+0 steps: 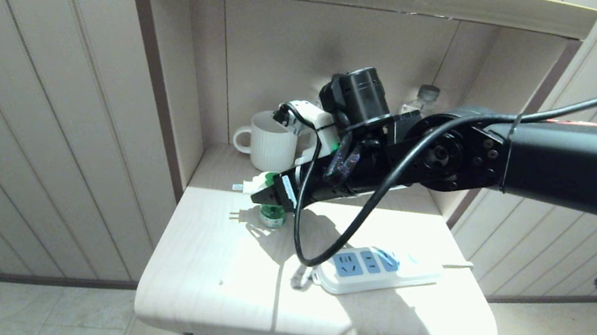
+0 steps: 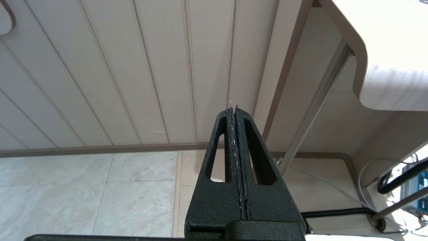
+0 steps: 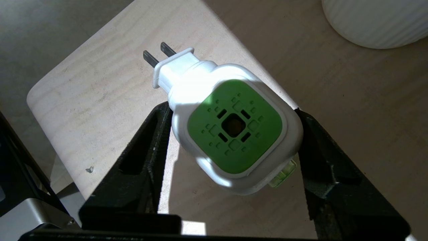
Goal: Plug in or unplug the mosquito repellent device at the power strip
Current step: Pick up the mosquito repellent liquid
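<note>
The right gripper (image 3: 230, 134) fingers (image 3: 143, 147) clasp the mosquito repellent device (image 3: 234, 130) between them, its prongs (image 3: 157, 55) jutting past the fingertips. The power strip (image 1: 377, 268) lies well apart. The left gripper (image 2: 235, 113) fingers press together, empty.

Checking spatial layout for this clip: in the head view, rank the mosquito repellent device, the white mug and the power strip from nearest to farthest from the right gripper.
1. Mosquito repellent device: between the fingers of the right gripper, at the table's left side.
2. White mug: just behind, in the shelf alcove.
3. Power strip: farthest, toward the table's front right.
</note>
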